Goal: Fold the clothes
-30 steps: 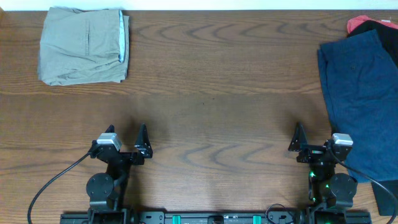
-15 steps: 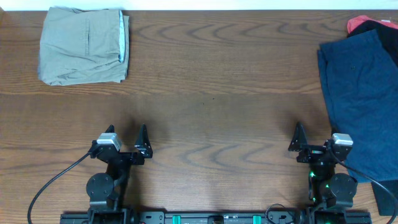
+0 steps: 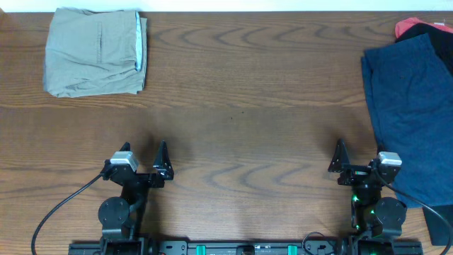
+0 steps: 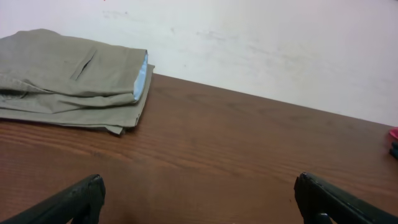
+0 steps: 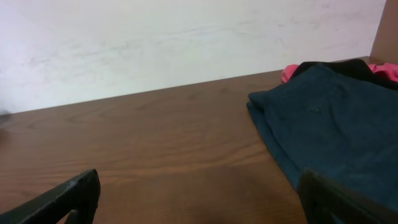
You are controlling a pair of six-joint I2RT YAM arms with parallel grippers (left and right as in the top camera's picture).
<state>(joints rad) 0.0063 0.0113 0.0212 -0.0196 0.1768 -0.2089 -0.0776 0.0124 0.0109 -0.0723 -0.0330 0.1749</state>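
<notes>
Khaki shorts are lying folded into a compact rectangle at the far-left corner of the table. The light blue waistband lining is showing along their right edge and a pocket slit is facing up. Nothing is touching them.

Left gripper is sitting near the front edge, L of centre, well apart from the shorts. In the left wrist view I am seeing its two dark fingers standing wide at the bottom corners, w/ only bare wood btwn them, so it is gripping nothing. The folded shorts are showing at upper left of that view, far ahead of the fingers.

Right gripper is sitting in the matching spot on the R side. Its jaws are likewise spreading wide & holding nothing.

Navy shorts are lying flat along the right edge of the table, running from the far part toward the front and passing just beside the right arm. They are not touching the right gripper's fingers, as far as I am able to tell from overhead. A red cloth and a black cloth are peeking out behind the navy shorts at the far-right corner.

A white wall is running behind the table's far edge. A black cable is curving away from the left arm's wrist camera toward the front-left.
</notes>
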